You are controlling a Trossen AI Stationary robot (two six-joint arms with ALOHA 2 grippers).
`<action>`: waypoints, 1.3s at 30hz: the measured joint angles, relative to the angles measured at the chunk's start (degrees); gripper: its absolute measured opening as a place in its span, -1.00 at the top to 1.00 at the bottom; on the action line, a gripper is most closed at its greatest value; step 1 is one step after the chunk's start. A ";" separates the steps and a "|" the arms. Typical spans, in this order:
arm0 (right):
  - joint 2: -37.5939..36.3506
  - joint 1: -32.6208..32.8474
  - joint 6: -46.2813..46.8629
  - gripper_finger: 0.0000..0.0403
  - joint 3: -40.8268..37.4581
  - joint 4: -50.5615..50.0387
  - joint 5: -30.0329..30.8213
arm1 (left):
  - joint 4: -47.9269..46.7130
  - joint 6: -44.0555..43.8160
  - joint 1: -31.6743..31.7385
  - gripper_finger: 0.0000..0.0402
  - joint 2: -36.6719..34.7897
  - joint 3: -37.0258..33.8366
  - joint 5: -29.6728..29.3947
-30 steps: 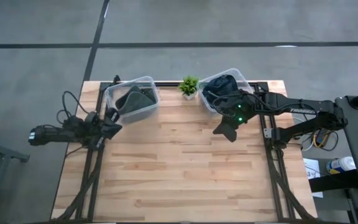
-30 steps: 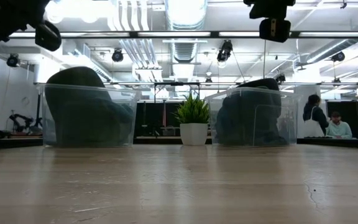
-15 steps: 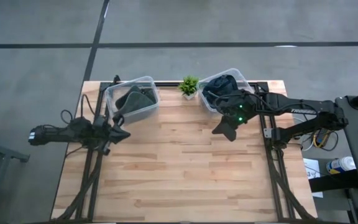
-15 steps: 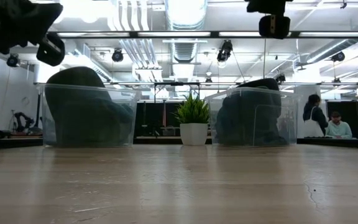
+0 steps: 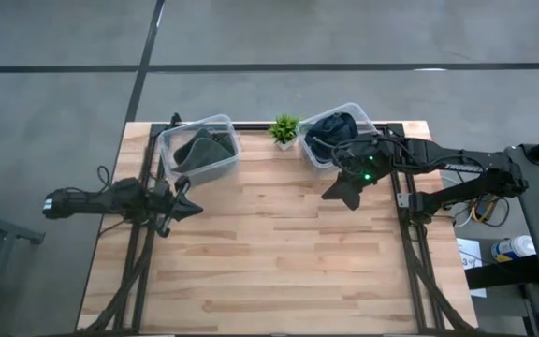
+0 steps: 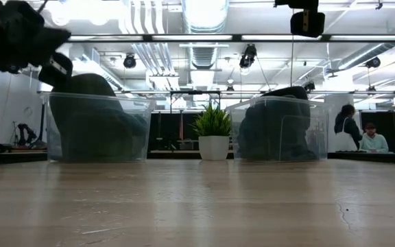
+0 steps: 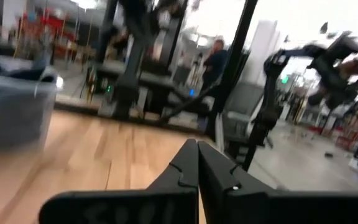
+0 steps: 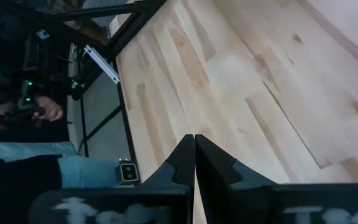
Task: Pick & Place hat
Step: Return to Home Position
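Observation:
A dark grey hat (image 5: 204, 148) lies inside the left clear bin (image 5: 225, 124); in the low view it fills that bin (image 6: 98, 127). A dark blue hat (image 5: 337, 128) sits in the right clear bin (image 5: 364, 117), which the low view shows as well (image 6: 280, 129). My left gripper (image 5: 195, 208) hovers shut over the table's left side, nearer than the left bin, pointing right. In its wrist view the fingers (image 7: 197, 149) meet. My right gripper (image 5: 327, 196) hangs shut above the table just in front of the right bin, its fingers (image 8: 194, 144) closed too.
A small potted plant (image 5: 284, 129) stands between the two bins at the far edge. Bare wood (image 5: 269, 253) spreads across the middle and near side of the table. Black frame rails (image 5: 138, 262) run along both sides. A person's hand (image 8: 33, 112) shows beyond the table edge.
My left gripper has drawn away from the left bin toward the near edge and swung round so it now points toward the table's right. It has also come down in the low view. It stays shut. The right arm has barely moved.

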 joint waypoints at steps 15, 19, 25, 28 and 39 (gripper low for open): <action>-8.06 1.88 -0.11 0.96 -0.40 0.02 11.27 | -6.18 1.46 0.02 1.00 -0.02 -0.04 -8.01; -10.10 3.06 0.02 0.96 -1.35 0.05 13.43 | -6.45 1.06 0.01 1.00 -0.02 -0.04 -8.84; -12.53 4.88 0.72 0.96 -4.55 0.07 13.57 | -7.10 0.63 0.02 1.00 0.00 -0.04 -9.55; -13.29 5.16 1.89 0.96 -6.56 0.08 13.59 | -7.27 -0.09 0.02 1.00 0.04 -0.04 -9.59; -20.16 7.78 -4.19 0.96 -18.25 21.30 17.98 | -7.40 -4.14 0.00 1.00 0.04 -0.04 -9.64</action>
